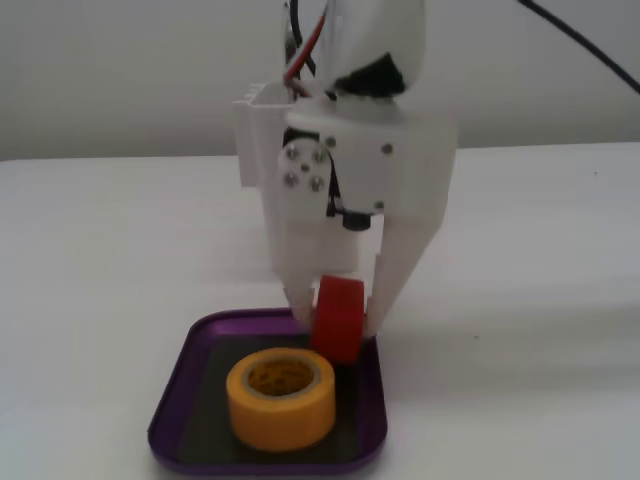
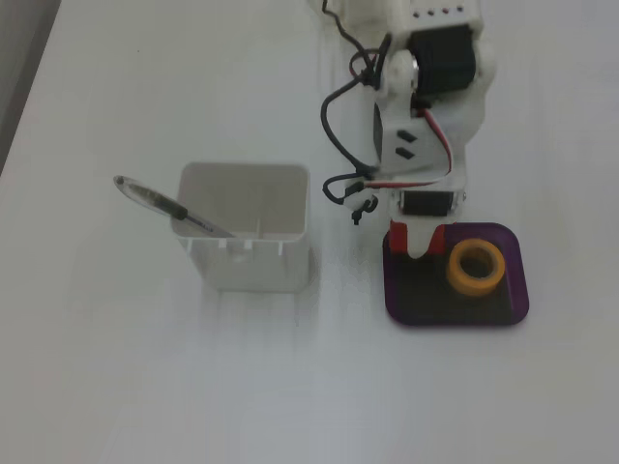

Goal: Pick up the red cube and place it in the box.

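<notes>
The red cube (image 1: 338, 316) is clamped between the white fingers of my gripper (image 1: 336, 322), just above the far part of the purple tray (image 1: 190, 352). Seen from above, in a fixed view, the cube (image 2: 436, 235) shows as a red sliver at the tray's far left rim (image 2: 392, 290), under my gripper (image 2: 419, 242). A yellow tape roll (image 1: 281, 396) stands inside the tray, in front of the cube; it shows from above too (image 2: 475, 268). The cube's underside is hidden, so I cannot tell if it touches the tray bottom.
A tall white plastic container (image 2: 248, 232) stands left of the tray in a fixed view, with a pen (image 2: 164, 204) leaning out of it. Its top corner shows behind the arm (image 1: 256, 120). The white table (image 2: 145, 387) spreads around.
</notes>
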